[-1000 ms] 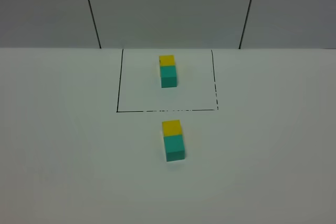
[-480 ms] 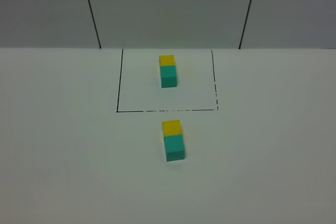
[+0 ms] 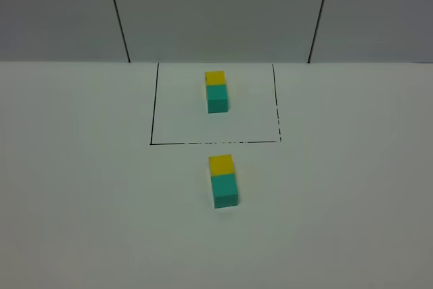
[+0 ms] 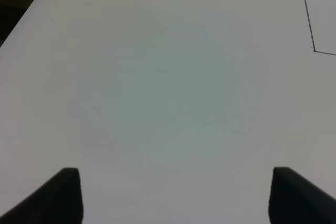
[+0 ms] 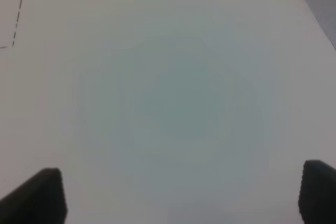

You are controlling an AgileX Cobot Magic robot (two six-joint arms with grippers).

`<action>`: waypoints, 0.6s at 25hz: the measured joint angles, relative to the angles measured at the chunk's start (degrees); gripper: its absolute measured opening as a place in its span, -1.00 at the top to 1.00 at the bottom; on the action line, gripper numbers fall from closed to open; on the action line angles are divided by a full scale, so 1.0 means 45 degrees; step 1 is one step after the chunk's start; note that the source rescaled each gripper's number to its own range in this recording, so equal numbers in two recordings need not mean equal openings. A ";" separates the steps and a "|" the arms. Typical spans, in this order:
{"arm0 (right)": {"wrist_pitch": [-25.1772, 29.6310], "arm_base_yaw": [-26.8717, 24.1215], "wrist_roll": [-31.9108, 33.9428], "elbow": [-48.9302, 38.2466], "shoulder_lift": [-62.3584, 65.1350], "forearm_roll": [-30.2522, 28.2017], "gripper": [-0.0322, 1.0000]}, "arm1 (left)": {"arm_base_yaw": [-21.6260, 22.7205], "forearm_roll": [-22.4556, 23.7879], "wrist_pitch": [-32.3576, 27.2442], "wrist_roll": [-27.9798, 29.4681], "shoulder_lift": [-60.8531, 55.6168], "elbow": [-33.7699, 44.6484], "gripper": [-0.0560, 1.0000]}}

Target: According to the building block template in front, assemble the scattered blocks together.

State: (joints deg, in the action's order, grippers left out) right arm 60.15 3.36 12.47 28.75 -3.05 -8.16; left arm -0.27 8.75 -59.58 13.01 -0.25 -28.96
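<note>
The building block template (image 3: 216, 91) is a yellow cube joined to a teal cube, inside a thin black drawn rectangle (image 3: 153, 120) at the back of the white table. In front of the rectangle, the scattered blocks sit touching in a row: the yellow cube (image 3: 221, 164) behind, the teal cube (image 3: 224, 191) in front. Neither arm shows in the exterior high view. The left gripper (image 4: 176, 195) is open over bare table, with a corner of the drawn rectangle (image 4: 314, 51) in its wrist view. The right gripper (image 5: 184, 195) is open too, holding nothing, over bare table.
A grey panelled wall (image 3: 216, 11) with dark seams stands behind the table. The table's dark edge (image 4: 16, 3) appears in the left wrist view. A dashed stretch of the drawn line (image 5: 18, 19) shows in the right wrist view.
</note>
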 joint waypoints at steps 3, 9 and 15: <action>0.0012 0.0000 0.0004 0.0000 0.0000 -0.0010 -0.63 | 0.0000 0.0000 0.0000 0.0000 0.0000 0.0000 -0.25; 0.0037 0.0000 0.0048 0.0000 0.0000 -0.0010 -0.63 | 0.0000 0.0000 0.0000 0.0000 0.0000 0.0000 -0.25; 0.0090 0.0000 -0.0052 0.0000 0.0000 -0.0058 -0.63 | 0.0000 0.0000 0.0000 0.0000 0.0000 0.0000 -0.25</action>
State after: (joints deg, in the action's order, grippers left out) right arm 60.55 3.36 12.23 28.75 -3.05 -8.42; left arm -0.27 8.75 -59.58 13.01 -0.25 -28.96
